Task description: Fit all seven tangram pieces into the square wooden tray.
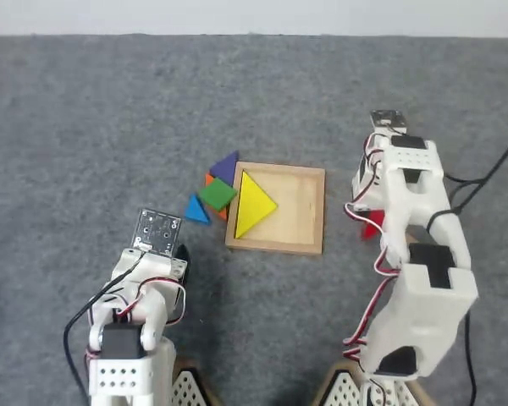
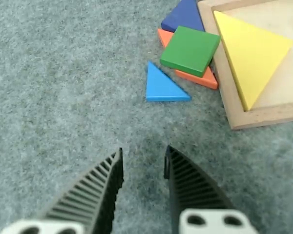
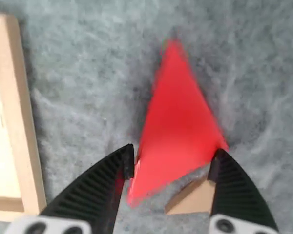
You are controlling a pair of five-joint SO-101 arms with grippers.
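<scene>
A: Where is the square wooden tray point(image 1: 300, 207) sitting?

B: It is sitting in the middle of the grey-covered bench point(image 1: 85, 127), between the two arms.

A: Is anything lying in it?

B: A yellow triangle point(image 1: 252, 204) is lying inside. Its long edge is running along the tray's left wall and its tip is pointing right.

A: And the other pieces?

B: Four are crowding just left of the tray. A green square point(image 2: 190, 50) is resting on top of an orange piece point(image 2: 198, 78), with one corner reaching the tray's left rim. A dark blue piece point(image 2: 184, 17) is lying on the far side of those two, by the tray's far left corner. A small blue triangle point(image 2: 161, 85) is lying flat on the near left of the heap, just apart from the orange piece.

A: What is the left tool doing?

B: The left tool point(image 2: 144, 151) is hanging over the grey covering on the near side of the blue triangle. Its jaws are standing partly apart and gripping nothing.

A: And the right one?

B: The right tool point(image 3: 175, 152) is pointing down just right of the tray. Its jaws are pressing on both sides of the wide end of a red triangle point(image 3: 178, 122), whose tip is pointing away from the tool. I cannot tell whether that piece is resting on the bench or being held off it.

A: Is any writing showing?

B: A circuit board point(image 1: 157, 230) is riding on the left arm, but its markings are too small to read.
</scene>
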